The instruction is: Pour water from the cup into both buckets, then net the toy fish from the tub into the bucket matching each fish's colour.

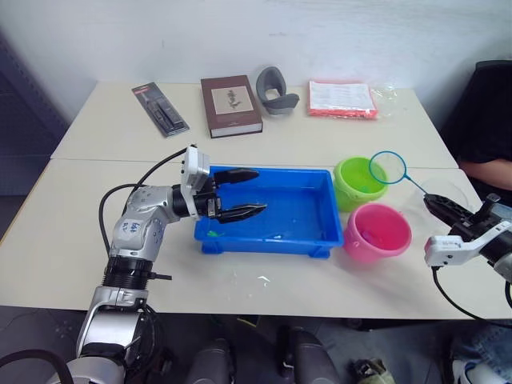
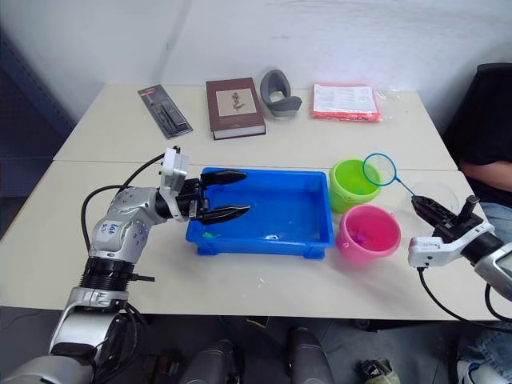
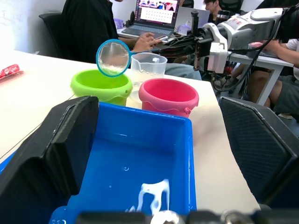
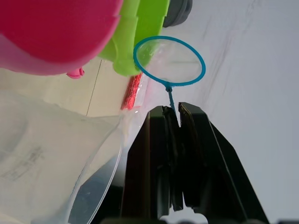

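Right gripper [image 2: 428,210] fingers clamped on thin-handled blue-hooped mesh net [image 1: 388,167], hoop above lime green plastic bucket [image 1: 356,183]; left gripper [image 1: 240,194] fingers wide open over blue rectangular tub [image 1: 320,232] — risk: thin handle twists, net misses fish.

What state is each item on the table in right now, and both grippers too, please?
left gripper: open, held over the tub's left end.
right gripper: shut on the net's handle.
net: held up above the green bucket.
tub: upright, some water in it.
green bucket: upright.
pink bucket: upright.
cup: upright, to the right of the buckets.
book: closed, lying flat.
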You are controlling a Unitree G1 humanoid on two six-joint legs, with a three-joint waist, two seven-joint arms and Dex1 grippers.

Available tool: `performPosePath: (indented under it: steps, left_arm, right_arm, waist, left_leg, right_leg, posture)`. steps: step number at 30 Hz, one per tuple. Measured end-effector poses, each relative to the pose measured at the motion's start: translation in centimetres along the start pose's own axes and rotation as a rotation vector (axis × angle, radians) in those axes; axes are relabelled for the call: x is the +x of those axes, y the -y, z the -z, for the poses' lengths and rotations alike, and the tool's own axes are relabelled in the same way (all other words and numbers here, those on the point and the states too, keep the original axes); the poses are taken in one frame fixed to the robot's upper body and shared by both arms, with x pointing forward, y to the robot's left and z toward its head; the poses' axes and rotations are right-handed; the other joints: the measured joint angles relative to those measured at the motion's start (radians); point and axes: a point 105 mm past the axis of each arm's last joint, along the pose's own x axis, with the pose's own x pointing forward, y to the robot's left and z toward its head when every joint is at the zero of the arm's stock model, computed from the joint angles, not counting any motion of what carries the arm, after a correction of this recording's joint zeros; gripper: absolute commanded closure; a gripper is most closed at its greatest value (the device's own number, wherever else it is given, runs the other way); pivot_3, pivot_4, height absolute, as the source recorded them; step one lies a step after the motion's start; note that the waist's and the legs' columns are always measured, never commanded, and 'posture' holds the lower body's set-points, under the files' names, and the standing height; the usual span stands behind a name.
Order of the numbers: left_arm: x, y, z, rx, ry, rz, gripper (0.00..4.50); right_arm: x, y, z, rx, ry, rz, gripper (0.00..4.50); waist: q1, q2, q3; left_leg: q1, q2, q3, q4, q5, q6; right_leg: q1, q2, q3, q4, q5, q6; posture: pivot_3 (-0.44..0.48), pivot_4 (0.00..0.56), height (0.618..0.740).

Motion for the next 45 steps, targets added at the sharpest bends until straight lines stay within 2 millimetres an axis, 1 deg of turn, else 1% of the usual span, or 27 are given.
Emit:
performPosePath:
  steps: [3, 5, 7, 9, 10, 11, 12, 13, 14, 15, 16, 17, 18, 19, 22, 25, 26, 30, 32, 36, 39, 40, 41, 43, 45]
  left_arm:
    - [0.1, 0.0, 0.0, 0.005, 0.004, -0.003, 0.06]
    - [0.2, 0.0, 0.0, 0.008, 0.006, -0.003, 0.06]
    - [0.1, 0.0, 0.0, 0.010, 0.004, -0.004, 0.06]
    - [-0.2, -0.1, 0.2, 0.015, -0.010, -0.008, 0.06]
    - [-0.6, -0.2, 0.3, 0.015, -0.021, -0.012, 0.06]
    - [-1.5, -0.4, 0.7, 0.012, -0.043, -0.025, 0.06]
    - [-2.0, -0.5, 0.9, 0.010, -0.052, -0.036, 0.06]
    - [-2.9, -0.6, 1.1, 0.009, -0.069, -0.051, 0.06]
    - [-4.0, -0.7, 1.3, 0.007, -0.098, -0.061, 0.06]
    - [-5.2, -0.8, 1.5, 0.007, -0.124, -0.077, 0.06]
    - [-6.6, -0.9, 1.6, 0.003, -0.151, -0.099, 0.06]
    - [-8.0, -1.0, 1.8, -0.003, -0.178, -0.121, 0.06]
    - [-9.4, -0.9, 1.9, -0.007, -0.209, -0.138, 0.06]
    - [-10.6, -1.0, 2.1, -0.017, -0.230, -0.159, 0.06]
    - [-12.7, -0.9, 2.3, -0.023, -0.259, -0.200, 0.06]
    - [-13.7, -1.0, 2.3, -0.019, -0.268, -0.223, 0.06]
    - [-13.8, -1.0, 2.2, -0.015, -0.273, -0.222, 0.06]
    - [-14.6, -0.7, 1.9, 0.008, -0.310, -0.209, 0.06]
    - [-15.0, -0.6, 1.7, 0.017, -0.330, -0.201, 0.06]
    - [-15.2, -0.1, 1.5, 0.015, -0.371, -0.152, 0.06]
    - [-15.3, -0.1, 1.2, 0.028, -0.415, -0.113, 0.06]
    - [-15.0, -0.2, 1.0, 0.042, -0.423, -0.097, 0.06]
    - [-14.9, -0.2, 0.7, 0.058, -0.451, -0.080, 0.06]
    - [-14.0, -0.4, 0.5, 0.090, -0.499, -0.025, 0.06]
    - [-13.6, -0.6, 0.4, 0.099, -0.509, -0.011, 0.06]
  right_arm:
    - [0.2, -0.1, -0.3, 0.001, 0.013, 0.011, 4.50]
    - [0.4, 0.6, -0.3, 0.009, 0.012, 0.041, 4.50]
    - [0.9, 2.1, -0.3, 0.054, 0.012, 0.108, 4.50]
    - [1.5, 4.0, -0.8, 0.152, 0.034, 0.178, 4.50]
    - [1.7, 4.7, -1.1, 0.203, 0.046, 0.196, 4.50]
    - [2.1, 5.7, -1.7, 0.322, 0.062, 0.213, 4.50]
    - [2.3, 6.0, -2.0, 0.372, 0.075, 0.222, 4.50]
    - [2.8, 6.3, -2.7, 0.499, 0.096, 0.201, 4.50]
    - [3.4, 6.4, -4.0, 0.683, 0.137, 0.153, 4.50]
    - [4.0, 6.6, -5.6, 0.810, 0.198, 0.105, 4.50]
    - [4.5, 6.6, -7.7, 0.919, 0.276, 0.030, 4.50]
    - [5.0, 6.6, -9.5, 0.995, 0.336, -0.057, 4.50]
    - [5.4, 6.7, -11.0, 1.045, 0.379, -0.125, 4.50]
    - [5.6, 6.7, -12.0, 1.085, 0.405, -0.186, 4.50]
    - [6.6, 6.4, -13.9, 1.156, 0.419, -0.327, 4.50]
    - [8.0, 6.0, -15.2, 1.146, 0.420, -0.415, 4.50]
    - [8.3, 5.5, -15.5, 1.122, 0.412, -0.461, 4.50]
    - [9.4, 3.9, -15.8, 1.017, 0.384, -0.607, 4.50]
    - [9.9, 3.5, -16.0, 0.966, 0.403, -0.671, 4.50]
    - [10.4, 3.9, -16.0, 0.821, 0.491, -0.764, 4.50]
    - [10.9, 4.1, -17.0, 0.797, 0.557, -0.792, 4.50]
    - [11.0, 4.1, -17.6, 0.796, 0.581, -0.801, 4.50]
    - [11.5, 3.9, -18.5, 0.799, 0.602, -0.818, 4.50]
    - [13.0, 4.5, -19.6, 0.812, 0.631, -0.795, 4.50]
    - [13.8, 5.0, -20.3, 0.821, 0.653, -0.780, 4.50]
  waist:
    - [0.001, 0.000, 0.000]
    - [0.000, 0.000, 0.000]
    - [-0.001, 0.000, 0.000]
    - [-0.002, 0.000, 0.000]
    - [-0.002, 0.000, 0.000]
    - [-0.004, 0.000, 0.000]
    - [-0.005, 0.000, 0.000]
    - [-0.004, 0.000, 0.000]
    - [-0.003, 0.000, 0.000]
    - [-0.005, 0.000, 0.000]
    - [-0.007, 0.000, 0.000]
    - [-0.009, 0.000, 0.000]
    - [-0.012, 0.000, 0.000]
    - [-0.010, 0.000, 0.000]
    - [0.005, 0.000, 0.000]
    - [0.013, 0.000, 0.000]
    - [0.015, 0.000, 0.000]
    - [0.010, 0.000, 0.000]
    - [0.004, 0.000, 0.000]
    - [0.000, 0.000, 0.000]
    - [-0.003, 0.000, 0.000]
    - [-0.001, 0.000, 0.000]
    - [-0.001, 0.000, 0.000]
    - [-0.002, 0.000, 0.000]
    - [-0.002, 0.000, 0.000]
  left_leg:
    - [0.000, 0.000, 0.000, 0.000, 0.000, 0.000]
    - [0.000, 0.000, 0.000, 0.000, 0.000, 0.000]
    - [0.000, 0.000, 0.000, 0.000, 0.000, 0.000]
    - [0.001, 0.001, 0.000, 0.000, 0.000, 0.000]
    - [0.001, 0.001, 0.000, -0.001, 0.000, 0.000]
    - [0.002, 0.003, 0.000, -0.001, 0.000, 0.000]
    - [0.003, 0.004, 0.000, -0.001, 0.000, -0.001]
    - [0.003, 0.005, 0.000, -0.001, 0.000, -0.001]
    - [0.003, 0.006, 0.000, -0.001, 0.000, -0.001]
    - [0.004, 0.007, 0.000, -0.001, -0.001, -0.001]
    - [0.004, 0.008, -0.001, -0.001, -0.001, 0.000]
    - [0.005, 0.009, -0.001, -0.001, -0.001, 0.000]
    - [0.005, 0.009, -0.001, -0.001, -0.002, 0.000]
    - [0.005, 0.009, -0.001, -0.001, -0.003, 0.003]
    - [0.003, 0.008, -0.003, 0.000, -0.004, 0.004]
    - [-0.003, 0.006, -0.005, 0.001, -0.003, 0.001]
    - [-0.003, 0.006, -0.005, 0.001, -0.003, 0.001]
    - [-0.005, 0.006, -0.004, 0.001, -0.004, 0.002]
    - [-0.005, 0.006, -0.003, 0.001, -0.004, 0.002]
    - [-0.004, 0.006, -0.002, 0.001, -0.004, 0.003]
    - [-0.004, 0.007, -0.001, 0.001, -0.004, 0.003]
    - [-0.004, 0.007, -0.002, 0.001, -0.004, 0.002]
    - [-0.004, 0.007, -0.002, 0.001, -0.004, 0.002]
    - [-0.004, 0.006, -0.001, 0.001, -0.004, 0.002]
    - [-0.004, 0.007, -0.001, 0.001, -0.004, 0.002]
  right_leg:
    - [0.000, 0.000, 0.000, 0.000, 0.000, 0.000]
    - [0.000, 0.000, 0.000, 0.000, 0.000, 0.000]
    - [0.000, 0.000, 0.000, 0.000, 0.000, 0.000]
    - [0.000, 0.001, 0.000, 0.000, 0.000, 0.000]
    - [0.000, 0.001, 0.000, 0.000, 0.000, 0.000]
    - [0.001, 0.001, 0.000, -0.001, 0.000, 0.000]
    - [0.002, 0.001, 0.000, -0.001, 0.000, 0.000]
    - [0.003, 0.001, -0.001, 0.000, 0.000, 0.000]
    - [0.003, 0.000, -0.001, 0.000, 0.000, 0.000]
    - [0.003, 0.000, -0.001, 0.001, 0.000, -0.001]
    - [0.003, 0.000, -0.001, 0.002, 0.000, -0.001]
    - [0.003, 0.000, -0.002, 0.002, 0.000, -0.002]
    - [0.003, 0.000, -0.002, 0.002, 0.000, -0.003]
    - [0.003, -0.001, -0.003, 0.002, -0.001, -0.003]
    - [0.003, -0.003, -0.004, 0.001, -0.001, -0.004]
    - [-0.001, -0.005, -0.006, 0.001, 0.000, -0.004]
    - [-0.001, -0.005, -0.006, 0.001, 0.000, -0.004]
    - [-0.002, -0.004, -0.007, 0.000, 0.000, -0.004]
    - [-0.002, -0.003, -0.010, -0.001, 0.000, -0.003]
    - [-0.002, 0.000, -0.015, -0.001, 0.000, -0.003]
    - [-0.002, 0.000, -0.015, 0.000, 0.000, -0.003]
    - [-0.002, 0.000, -0.016, 0.000, 0.000, -0.003]
    - [-0.002, -0.001, -0.016, 0.001, 0.000, -0.003]
    - [-0.003, 0.000, -0.016, 0.001, 0.000, -0.003]
    - [-0.003, 0.000, -0.017, 0.001, 0.000, -0.003]
  posture:
    - [0.000, 0.150, 0.740]
    - [0.000, 0.150, 0.740]
    - [0.000, 0.150, 0.740]
    - [0.000, 0.150, 0.740]
    - [0.000, 0.150, 0.740]
    - [0.000, 0.150, 0.740]
    - [0.000, 0.150, 0.740]
    - [0.000, 0.150, 0.740]
    - [0.000, 0.150, 0.740]
    - [0.000, 0.150, 0.740]
    - [0.000, 0.150, 0.740]
    - [0.000, 0.150, 0.740]
    - [0.000, 0.150, 0.740]
    - [0.000, 0.150, 0.740]
    - [0.000, 0.150, 0.740]
    - [0.000, 0.150, 0.740]
    - [0.000, 0.150, 0.740]
    - [0.000, 0.150, 0.740]
    - [0.000, 0.150, 0.740]
    - [0.000, 0.150, 0.740]
    - [0.000, 0.150, 0.740]
    - [0.000, 0.150, 0.740]
    - [0.000, 0.150, 0.740]
    - [0.000, 0.150, 0.740]
    - [0.000, 0.150, 0.740]
